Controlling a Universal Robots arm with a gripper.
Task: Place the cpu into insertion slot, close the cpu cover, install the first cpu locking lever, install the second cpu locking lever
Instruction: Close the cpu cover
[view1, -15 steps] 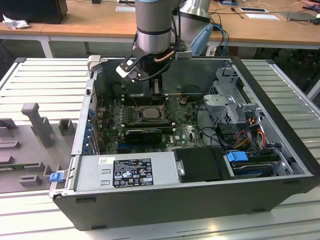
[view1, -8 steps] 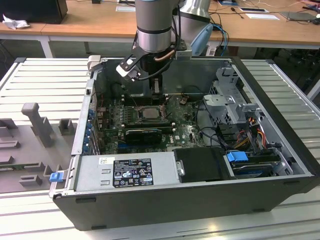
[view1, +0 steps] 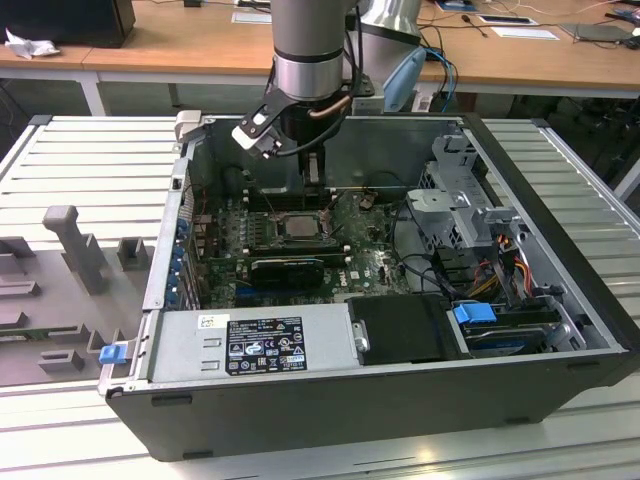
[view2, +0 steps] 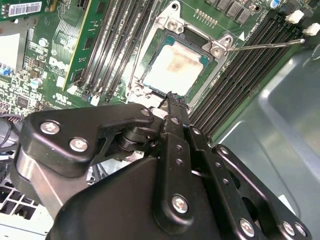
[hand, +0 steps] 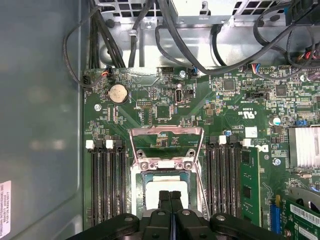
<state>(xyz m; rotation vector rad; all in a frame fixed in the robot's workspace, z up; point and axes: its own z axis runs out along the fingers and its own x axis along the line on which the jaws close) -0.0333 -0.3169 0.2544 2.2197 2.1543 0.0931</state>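
Note:
The cpu (hand: 167, 184) lies in the insertion slot (hand: 139, 186) on the green motherboard (hand: 165, 107), its pale metal top up. The cpu (view2: 175, 67) also shows in the second wrist view and in the exterior view (view1: 298, 226). The cpu cover (hand: 166, 131), a thin grey frame, stands open, swung back from its hinge beyond the chip. A thin locking lever (view2: 265, 45) sticks out sideways, unlatched. My gripper (hand: 170, 196) is shut with nothing between its black fingers, tips just over the chip's near edge. The gripper (view2: 172, 100) hangs low inside the case (view1: 313, 190).
Memory slots (hand: 107, 185) flank the socket on both sides. Black cables (hand: 190, 45) loop beyond the board near a coin battery (hand: 118, 93). The case wall (hand: 40, 125) is close on one side. A power supply (view1: 260, 345) and drive cage (view1: 470, 210) fill the case's front and the exterior view's right.

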